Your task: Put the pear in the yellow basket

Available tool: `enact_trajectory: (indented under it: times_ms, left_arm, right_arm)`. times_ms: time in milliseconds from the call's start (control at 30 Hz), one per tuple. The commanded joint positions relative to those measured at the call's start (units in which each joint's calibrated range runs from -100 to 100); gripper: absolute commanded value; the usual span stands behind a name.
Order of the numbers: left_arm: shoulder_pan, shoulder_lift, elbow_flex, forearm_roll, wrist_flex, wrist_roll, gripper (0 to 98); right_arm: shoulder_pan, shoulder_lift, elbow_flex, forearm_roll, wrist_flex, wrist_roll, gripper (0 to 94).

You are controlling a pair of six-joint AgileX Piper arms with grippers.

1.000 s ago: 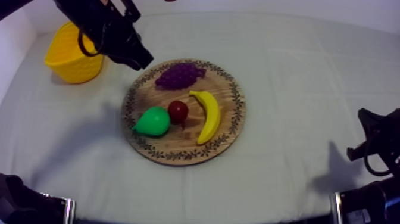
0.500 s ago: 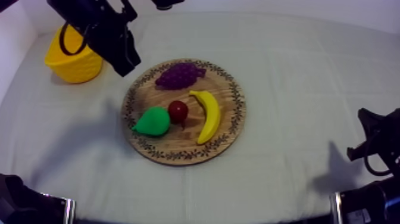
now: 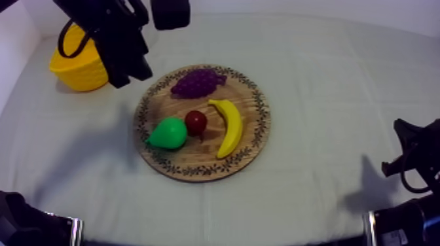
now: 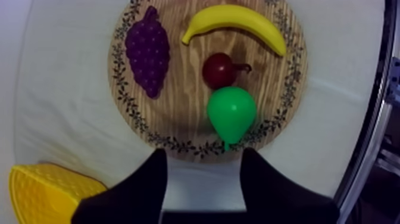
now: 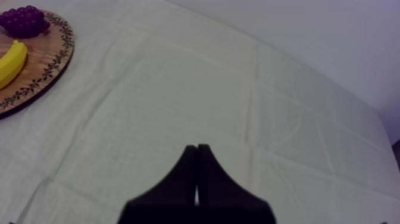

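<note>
The green pear (image 3: 168,133) lies on the round wooden board (image 3: 249,140), at its left front, touching a small red fruit (image 3: 196,122). In the left wrist view the pear (image 4: 231,112) rests near the board's rim (image 4: 125,101), just beyond my open fingers (image 4: 146,184). My left gripper (image 3: 128,69) hangs above the cloth between the yellow basket (image 3: 75,65) and the board, open and holding nothing. My right gripper (image 5: 197,156) is shut on nothing over bare cloth, resting low at the right (image 3: 412,157).
A banana (image 3: 229,125) and a bunch of grapes (image 3: 198,82) share the board. The basket (image 4: 41,193) stands at the far left by the table's edge. Open cloth spreads right of the board.
My left gripper has turned somewhat but barely shifted from its place. The fruit and the right arm have not moved.
</note>
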Motion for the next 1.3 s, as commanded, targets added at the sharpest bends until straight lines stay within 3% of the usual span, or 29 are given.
enact_trajectory:
  times_ms: [0,367,500,633,733,1267]
  left_arm:
    - [0.0,0.0,-0.2,-0.09,-0.1,-0.2,56.9]
    - [0.3,0.9,0.4,1.48,-1.6,-1.8,68.8]
    - [0.6,1.6,3.5,0.64,-4.5,-1.6,73.6]
    - [0.8,2.5,6.7,-0.54,-6.8,-0.5,88.3]
    - [0.9,3.4,8.8,-1.05,-8.4,0.5,93.6]
    - [2.8,12.5,19.2,-1.37,-22.1,2.2,96.4]
  right_arm:
    - [0.0,0.0,0.0,0.0,0.0,0.0,0.4]
    - [0.0,0.0,0.0,0.0,0.0,0.0,0.4]
    - [0.0,0.0,0.0,0.0,0.0,0.0,0.4]
    - [0.0,0.0,0.0,0.0,0.0,0.0,0.4]
    - [0.0,0.0,0.0,0.0,0.0,0.0,0.4]
    - [0.0,0.0,0.0,0.0,0.0,0.0,0.4]
